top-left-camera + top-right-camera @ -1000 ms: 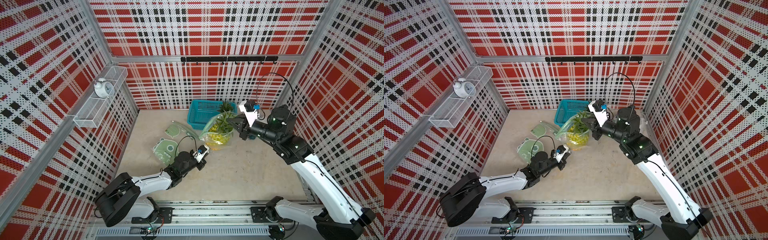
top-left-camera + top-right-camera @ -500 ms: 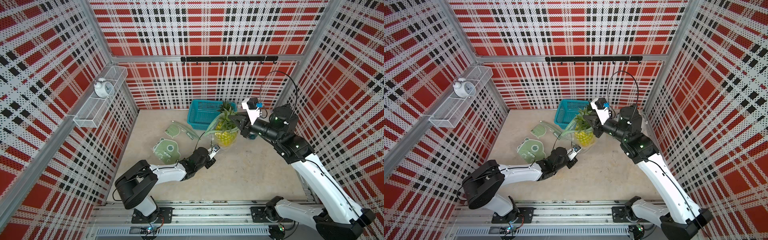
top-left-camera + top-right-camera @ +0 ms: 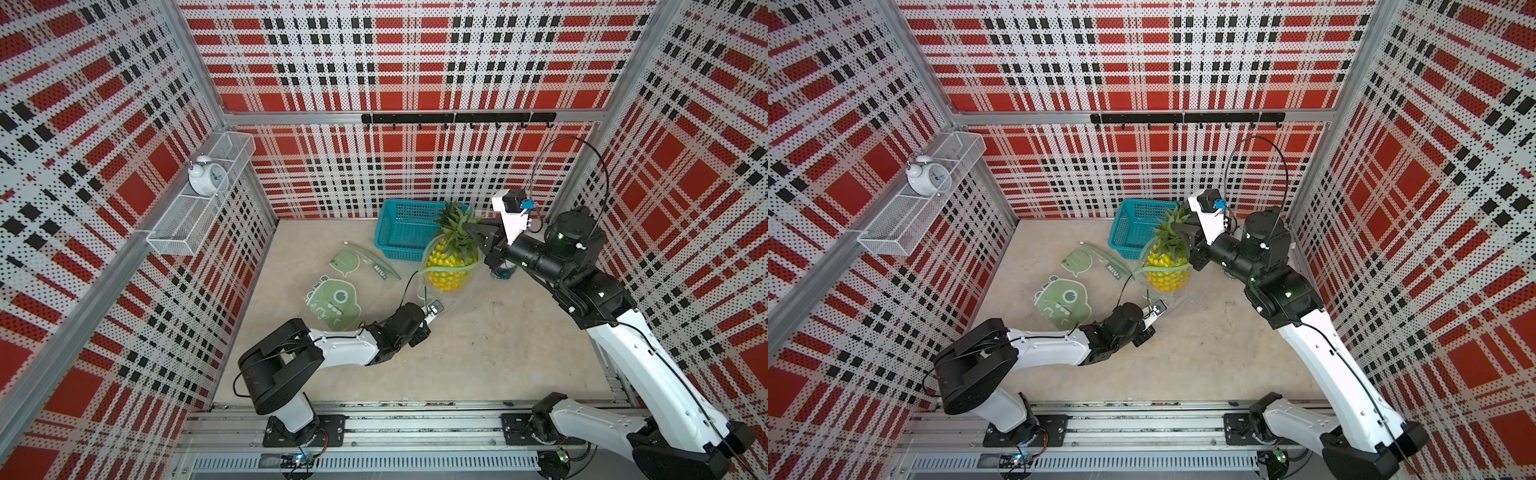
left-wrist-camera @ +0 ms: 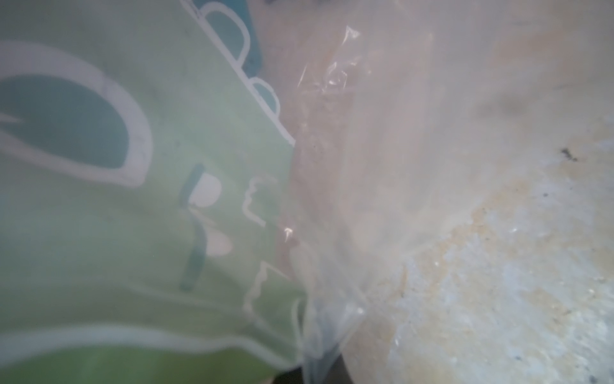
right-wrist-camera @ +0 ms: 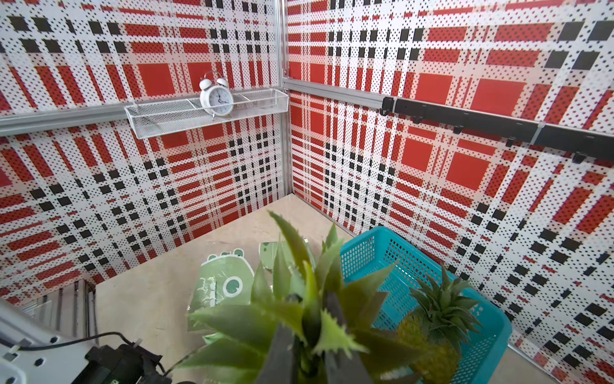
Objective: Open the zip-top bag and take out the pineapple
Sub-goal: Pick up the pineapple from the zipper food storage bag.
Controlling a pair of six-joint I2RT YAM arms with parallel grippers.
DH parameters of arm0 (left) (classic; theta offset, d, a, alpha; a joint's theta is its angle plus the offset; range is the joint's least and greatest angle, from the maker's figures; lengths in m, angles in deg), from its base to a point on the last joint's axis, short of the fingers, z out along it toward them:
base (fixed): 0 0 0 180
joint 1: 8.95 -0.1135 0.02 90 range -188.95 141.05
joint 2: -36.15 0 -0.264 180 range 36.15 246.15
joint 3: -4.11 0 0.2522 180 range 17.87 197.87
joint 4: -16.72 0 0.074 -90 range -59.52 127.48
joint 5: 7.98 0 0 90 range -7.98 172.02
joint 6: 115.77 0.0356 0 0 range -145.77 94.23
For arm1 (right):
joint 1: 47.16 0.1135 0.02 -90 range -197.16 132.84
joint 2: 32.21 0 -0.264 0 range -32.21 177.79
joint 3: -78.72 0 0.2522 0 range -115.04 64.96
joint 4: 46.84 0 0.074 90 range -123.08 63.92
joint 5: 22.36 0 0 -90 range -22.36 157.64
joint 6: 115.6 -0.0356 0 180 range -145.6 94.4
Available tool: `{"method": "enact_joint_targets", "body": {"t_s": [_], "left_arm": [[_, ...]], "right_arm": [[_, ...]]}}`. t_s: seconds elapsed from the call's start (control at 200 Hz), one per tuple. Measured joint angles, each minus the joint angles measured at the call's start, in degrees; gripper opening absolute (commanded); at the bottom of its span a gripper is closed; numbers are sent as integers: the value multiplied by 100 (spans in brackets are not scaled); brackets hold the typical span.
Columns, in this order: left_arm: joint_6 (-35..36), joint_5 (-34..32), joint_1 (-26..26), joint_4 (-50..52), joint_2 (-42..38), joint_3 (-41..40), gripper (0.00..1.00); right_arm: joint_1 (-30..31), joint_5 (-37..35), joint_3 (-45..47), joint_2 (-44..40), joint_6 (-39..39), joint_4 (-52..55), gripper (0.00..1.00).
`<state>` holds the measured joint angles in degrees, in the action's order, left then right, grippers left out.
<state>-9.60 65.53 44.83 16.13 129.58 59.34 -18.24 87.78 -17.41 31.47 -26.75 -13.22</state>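
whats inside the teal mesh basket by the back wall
A small pineapple with a dark green crown sits in the teal mesh basket. Leaves of the large yellow pineapple cover its near corner, so anything there cannot be seen.

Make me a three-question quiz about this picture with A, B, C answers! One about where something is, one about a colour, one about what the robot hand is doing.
1. Where is the alarm clock? A) on the wire shelf B) on a hook C) in a drawer
2. What colour is the basket? A) red B) teal C) yellow
3. What is the right gripper doing? A) hanging open B) shut on the leaves of the pineapple C) holding the clock
Answers: 1 A, it stands on the shelf; 2 B, its mesh is teal; 3 B, its jaws pinch the leafy crown.
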Motion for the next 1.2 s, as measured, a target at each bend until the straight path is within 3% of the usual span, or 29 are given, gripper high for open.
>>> {"method": "enact_joint_targets", "body": {"t_s": [0.23,0.907,1.203], "left_arm": [[61,-107,7,79,114,7,0],[282,-199,66,404,111,39,0],[481,24,315,691,-109,39,0]], "right_arm": [[-7,9,-247,-155,-22,0,0],[-9,-999,-627,-439,107,-621,0],[-20,-1123,-1198,85,216,-772,0]]}}
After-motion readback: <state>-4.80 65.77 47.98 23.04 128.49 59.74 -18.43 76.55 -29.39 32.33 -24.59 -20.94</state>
